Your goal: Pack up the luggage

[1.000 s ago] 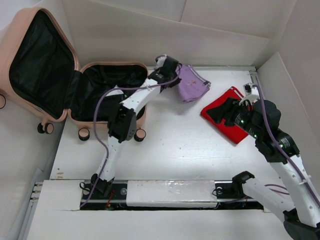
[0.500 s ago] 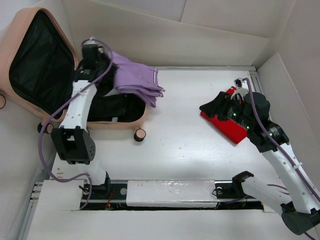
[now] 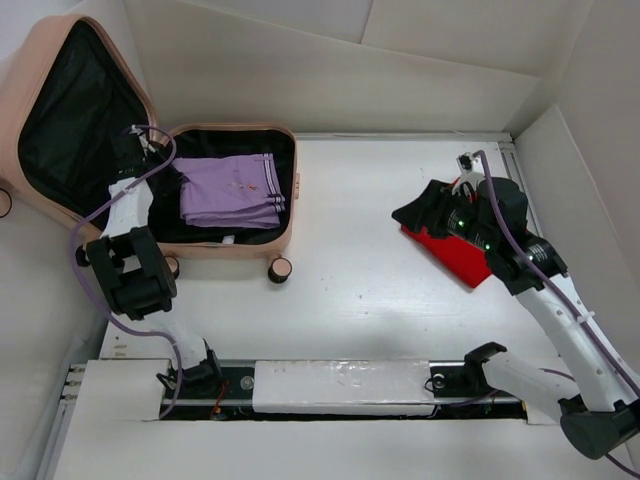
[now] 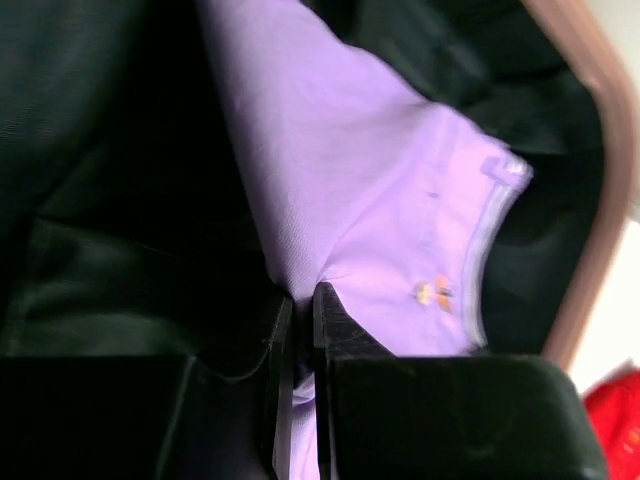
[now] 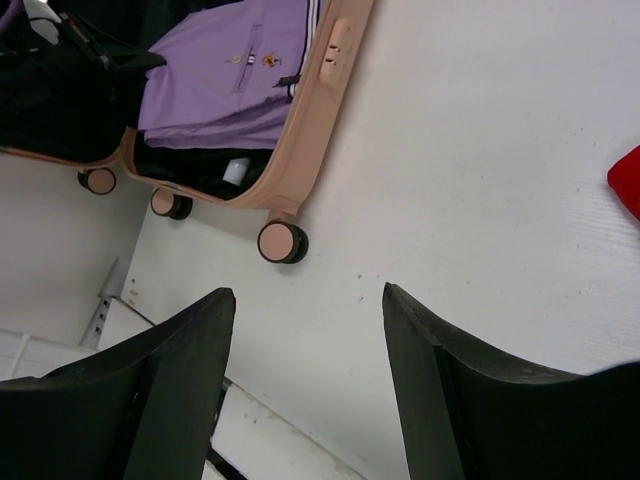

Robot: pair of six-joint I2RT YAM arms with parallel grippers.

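Note:
The peach-pink luggage lies open at the back left, its lid raised against the wall. A folded purple shirt lies in its black-lined lower half. My left gripper is inside the luggage at the shirt's left edge. In the left wrist view the gripper is shut on a fold of the purple shirt, with the luggage rim to the right. My right gripper is open and empty above the table, left of a red garment. The right wrist view shows this gripper over bare table, and the luggage holding the shirt.
White walls enclose the table at the back and right. The luggage's caster wheels stand on the table at its near edge. A corner of the red garment shows at the right edge of the right wrist view.
My left arm swung the purple shirt from mid-table over the luggage and laid it in the lower half. My right gripper barely moved.

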